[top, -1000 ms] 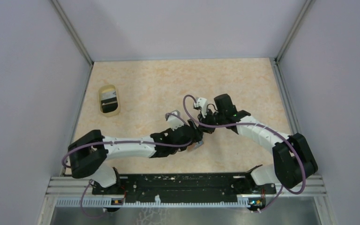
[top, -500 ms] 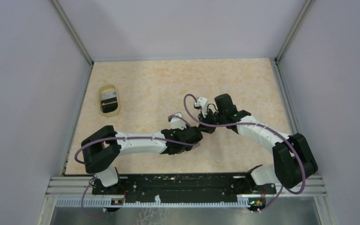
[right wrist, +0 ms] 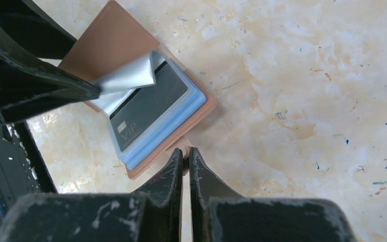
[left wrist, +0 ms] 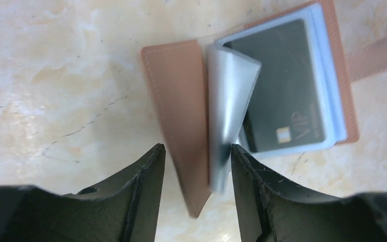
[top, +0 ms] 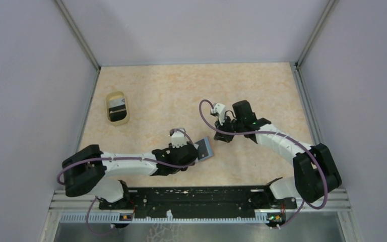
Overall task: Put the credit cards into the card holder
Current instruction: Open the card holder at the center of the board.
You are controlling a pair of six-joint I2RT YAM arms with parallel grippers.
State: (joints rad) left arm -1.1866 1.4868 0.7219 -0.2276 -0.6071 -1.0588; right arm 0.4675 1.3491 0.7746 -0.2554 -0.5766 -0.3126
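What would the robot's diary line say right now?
card holder: lying open | left gripper: jaws around its cover | right gripper: shut on its strap

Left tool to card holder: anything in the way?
Nothing visible. The card holder lies open on the table, and its brown cover and a curled clear sleeve already sit between the fingers of the left tool.

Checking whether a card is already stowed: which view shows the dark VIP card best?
Left wrist: the VIP card shows large, flat in the open holder under a clear sleeve. Right wrist shows it smaller, partly under a curled sleeve. From the top view the card is only a small dark rectangle.
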